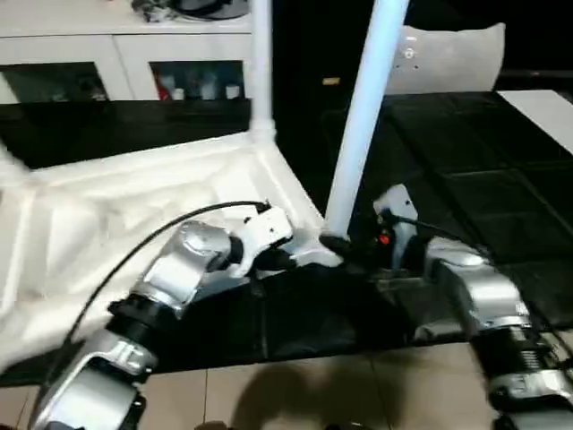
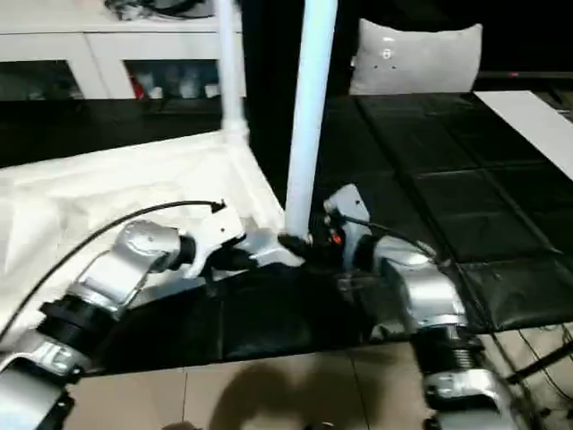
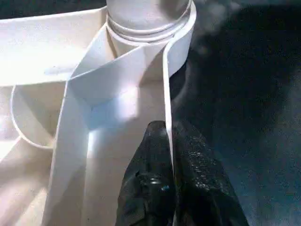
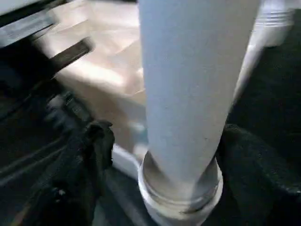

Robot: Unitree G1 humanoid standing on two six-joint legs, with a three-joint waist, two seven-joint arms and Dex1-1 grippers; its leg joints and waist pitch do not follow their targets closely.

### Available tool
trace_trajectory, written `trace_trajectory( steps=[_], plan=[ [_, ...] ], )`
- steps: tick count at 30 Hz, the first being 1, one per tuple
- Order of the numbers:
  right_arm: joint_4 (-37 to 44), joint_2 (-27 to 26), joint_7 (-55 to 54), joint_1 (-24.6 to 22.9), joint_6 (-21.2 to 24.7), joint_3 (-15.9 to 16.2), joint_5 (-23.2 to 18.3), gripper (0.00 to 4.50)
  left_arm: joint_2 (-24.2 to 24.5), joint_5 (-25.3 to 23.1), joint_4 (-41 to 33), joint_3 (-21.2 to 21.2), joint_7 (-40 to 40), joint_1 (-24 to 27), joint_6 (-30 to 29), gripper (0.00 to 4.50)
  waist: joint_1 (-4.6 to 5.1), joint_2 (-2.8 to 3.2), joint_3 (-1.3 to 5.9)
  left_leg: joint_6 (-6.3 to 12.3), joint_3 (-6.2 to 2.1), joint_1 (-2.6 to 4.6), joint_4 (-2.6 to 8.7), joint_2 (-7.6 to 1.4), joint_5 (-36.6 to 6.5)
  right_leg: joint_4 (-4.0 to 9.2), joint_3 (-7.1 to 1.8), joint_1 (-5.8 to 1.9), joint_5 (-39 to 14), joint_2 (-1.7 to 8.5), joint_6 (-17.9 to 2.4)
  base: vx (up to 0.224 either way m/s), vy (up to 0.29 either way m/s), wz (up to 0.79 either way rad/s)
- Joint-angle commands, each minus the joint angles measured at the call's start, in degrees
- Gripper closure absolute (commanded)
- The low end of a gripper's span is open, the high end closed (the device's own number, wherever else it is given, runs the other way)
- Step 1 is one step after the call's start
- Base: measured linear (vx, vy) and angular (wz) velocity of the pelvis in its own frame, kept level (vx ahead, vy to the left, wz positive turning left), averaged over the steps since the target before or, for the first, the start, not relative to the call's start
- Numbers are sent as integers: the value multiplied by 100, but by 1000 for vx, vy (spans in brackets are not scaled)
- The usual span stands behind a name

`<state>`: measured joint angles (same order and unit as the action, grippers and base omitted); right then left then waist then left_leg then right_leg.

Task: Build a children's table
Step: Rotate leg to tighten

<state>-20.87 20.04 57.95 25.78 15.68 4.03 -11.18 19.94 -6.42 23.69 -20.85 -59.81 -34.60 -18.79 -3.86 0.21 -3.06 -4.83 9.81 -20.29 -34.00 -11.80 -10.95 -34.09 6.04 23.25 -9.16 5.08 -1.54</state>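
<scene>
The white tabletop point(image 1: 134, 206) lies upside down on the black mat, its ribbed underside facing up. One white tube leg point(image 1: 261, 63) stands in the far corner socket. A second leg point(image 1: 363, 116) stands upright in the near right corner socket point(image 4: 178, 197). My left gripper point(image 3: 170, 141) is shut on the thin rim wall of the tabletop just beside that socket. My right gripper point(image 1: 345, 246) is open at the foot of the near leg, one black finger point(image 4: 89, 155) on each side of the tube, with a gap showing.
A white cabinet with glass doors point(image 1: 116, 54) stands behind the tabletop. A pale cushion point(image 1: 448, 54) sits at the back right and a white board point(image 1: 546, 112) lies at the far right. The black mat point(image 1: 466, 179) ends at tiled floor point(image 1: 313, 385) in front.
</scene>
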Motion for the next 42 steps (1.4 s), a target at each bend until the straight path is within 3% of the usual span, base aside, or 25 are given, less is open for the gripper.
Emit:
trace_trajectory(
  steps=[1,3,8,11,23,30,34,38,40,42],
  plan=[
    [138,142,451,13,-53,82,-108,36,101,-56,-123,-163,-235,-95,241,450,-5,8,395,367,-20,5,388,-125,-1124,430,-283,-354,-1678,314,-1000,0,0,0],
    [197,539,1076,38,-72,203,-166,23,451,-127,-113,-466,-808,-58,695,450,-25,-12,404,388,-27,1,385,-130,-1114,413,-282,-366,-1616,316,-1031,0,0,0],
    [200,817,1700,53,-249,390,-190,23,668,2,-215,-625,-1449,-12,1153,450,-74,-12,393,405,-2,2,372,-134,-1077,414,-290,-348,-1699,327,-1049,0,0,0],
    [163,851,1995,45,-405,522,-208,57,787,-47,-176,-790,-1763,-21,1456,450,-125,-13,393,365,2,35,383,-156,-1116,417,-294,-322,-1744,327,-1062,0,0,0],
    [269,658,2417,-32,73,773,-538,151,768,119,-160,-898,-2239,-49,1833,450,-183,-5,399,269,-4,29,397,-159,-1174,404,-293,-335,-1779,329,-1034,0,0,0],
    [372,622,2511,-97,291,854,-603,225,773,179,-129,-851,-2259,-20,1816,450,-221,-22,397,244,0,26,399,-158,-1105,399,-300,-334,-1795,335,-995,0,0,0],
    [444,622,2474,-137,400,865,-680,236,744,264,-148,-766,-2229,30,1694,450,-221,-28,392,228,1,31,400,-155,-1114,413,-300,-328,-1910,335,-932,0,0,0],
    [629,338,1711,-231,671,712,-623,238,581,499,-291,-486,-1925,123,1119,450,-213,-14,393,206,-4,18,406,-156,-1056,400,-304,-337,-1862,336,-927,0,0,0],
    [642,213,1413,-238,667,672,-538,238,509,525,-321,-408,-1759,129,993,450,-181,-22,382,165,-5,22,412,-144,-1150,423,-295,-328,-2028,333,-885,0,0,0],
    [491,-190,531,-168,650,579,-271,240,195,567,-349,-151,-1120,90,514,450,-107,-33,336,49,-12,38,414,-105,-1381,502,-265,-284,-2695,329,-693,0,0,0]
  ],
)
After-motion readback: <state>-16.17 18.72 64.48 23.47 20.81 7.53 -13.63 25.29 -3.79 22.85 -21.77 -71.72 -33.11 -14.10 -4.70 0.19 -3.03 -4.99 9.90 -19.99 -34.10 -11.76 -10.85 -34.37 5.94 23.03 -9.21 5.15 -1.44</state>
